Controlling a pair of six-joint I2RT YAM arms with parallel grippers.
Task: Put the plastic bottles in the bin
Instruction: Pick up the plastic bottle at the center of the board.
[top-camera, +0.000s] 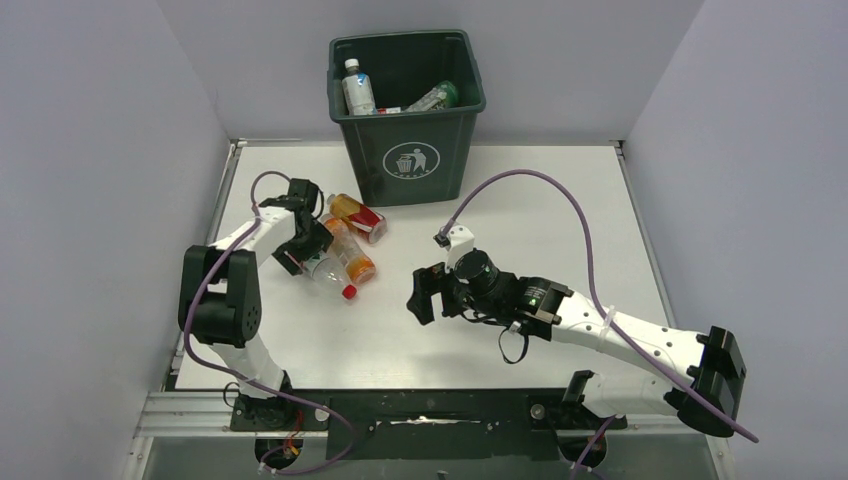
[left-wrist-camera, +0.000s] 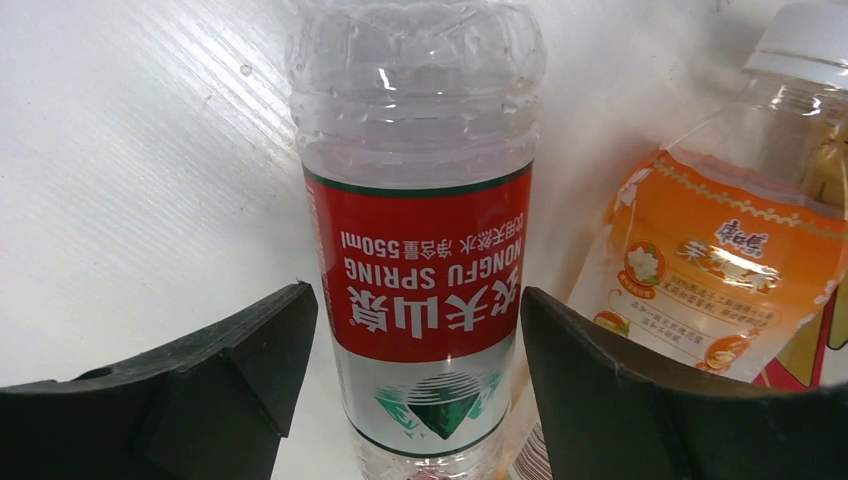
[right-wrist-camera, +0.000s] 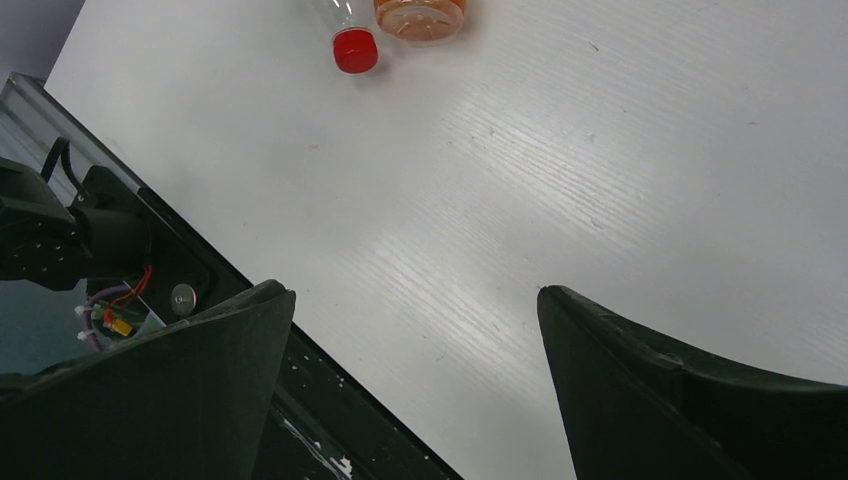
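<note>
From above, the bin (top-camera: 405, 110) stands at the far side of the bench (top-camera: 560, 210) and already holds at least two bottles: a white-capped bottle (top-camera: 357, 88) upright against its left wall and a green-labelled bottle (top-camera: 437, 97) lying toward the right. Three bottles lie together on the bench in front of the bin's left side: a red-labelled water bottle (top-camera: 330, 272), an orange-labelled bottle (top-camera: 350, 250) touching it, and a third bottle (top-camera: 358, 217) just beyond them. The left tool (top-camera: 300, 245) is down over the red-labelled one, while the right tool (top-camera: 425, 293) hangs above bare bench near the middle. The left wrist view shows the left tool's fingers (left-wrist-camera: 240, 370) on either side of the water bottle's label and right against it, but I cannot tell whether they pinch it yet; the orange-labelled bottle lies just beside it. In the right wrist view the right tool is spread wide and holds nothing, with only the water bottle's red cap (right-wrist-camera: 355, 50) and the end of the orange-labelled bottle at the top edge. By my judgement the task is partly done, with three bottles left to bin.
</note>
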